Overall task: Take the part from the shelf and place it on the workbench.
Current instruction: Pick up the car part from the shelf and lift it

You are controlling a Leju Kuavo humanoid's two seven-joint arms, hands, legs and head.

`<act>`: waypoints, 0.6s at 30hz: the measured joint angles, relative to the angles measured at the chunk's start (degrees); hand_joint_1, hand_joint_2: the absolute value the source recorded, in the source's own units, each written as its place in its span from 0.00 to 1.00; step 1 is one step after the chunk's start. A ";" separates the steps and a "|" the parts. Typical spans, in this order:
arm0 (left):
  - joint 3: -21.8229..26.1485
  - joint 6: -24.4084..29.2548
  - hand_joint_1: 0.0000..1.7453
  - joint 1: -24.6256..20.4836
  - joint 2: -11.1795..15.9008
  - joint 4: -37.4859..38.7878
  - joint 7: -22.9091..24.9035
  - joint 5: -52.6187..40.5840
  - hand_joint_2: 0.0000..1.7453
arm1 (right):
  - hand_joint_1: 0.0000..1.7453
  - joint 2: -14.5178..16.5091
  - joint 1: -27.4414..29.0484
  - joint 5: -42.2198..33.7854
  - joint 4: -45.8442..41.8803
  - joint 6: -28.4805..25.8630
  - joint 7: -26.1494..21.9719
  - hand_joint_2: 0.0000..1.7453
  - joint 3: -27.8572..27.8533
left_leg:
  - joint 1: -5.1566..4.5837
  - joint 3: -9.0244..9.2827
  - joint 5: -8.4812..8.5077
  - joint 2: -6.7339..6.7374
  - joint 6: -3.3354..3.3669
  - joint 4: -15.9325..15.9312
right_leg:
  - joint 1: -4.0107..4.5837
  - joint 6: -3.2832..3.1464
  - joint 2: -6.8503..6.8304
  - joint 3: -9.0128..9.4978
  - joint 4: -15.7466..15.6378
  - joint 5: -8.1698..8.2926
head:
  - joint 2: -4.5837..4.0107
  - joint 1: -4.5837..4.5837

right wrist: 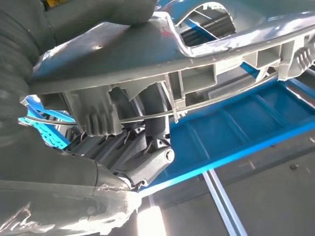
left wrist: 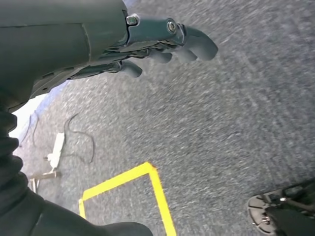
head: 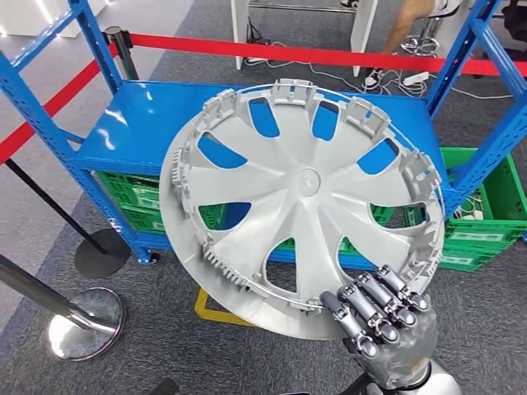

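A large silver wheel cover (head: pixel 305 197), its ribbed inner side up, hangs tilted in front of the blue shelf (head: pixel 142 123). My right hand (head: pixel 379 317) grips its near rim at the lower right, fingers curled over the edge. In the right wrist view the cover's rim (right wrist: pixel 193 54) lies across my fingers (right wrist: pixel 148 162), with the blue shelf board (right wrist: pixel 237 128) behind. My left hand (left wrist: pixel 163 42) hangs over the grey carpet with its fingers loosely extended and nothing in them.
Green crates (head: pixel 478 222) sit under the shelf. Red barrier tape (head: pixel 310 53) runs behind it, and chrome stanchion bases (head: pixel 87 321) stand on the carpet at the left. Yellow floor tape (left wrist: pixel 148 172) marks the carpet. A person's leg (head: pixel 403 25) is seen beyond the tape.
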 joint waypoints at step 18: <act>0.24 -0.37 0.00 -0.05 0.52 0.00 0.36 -0.36 1.00 | 1.00 0.44 -0.35 1.03 -0.01 0.00 0.00 1.00 0.20 | 1.10 3.12 -2.99 3.85 1.28 0.46 | -0.47 2.63 -3.07 -6.34 11.42 -5.19 | 0.00 -0.52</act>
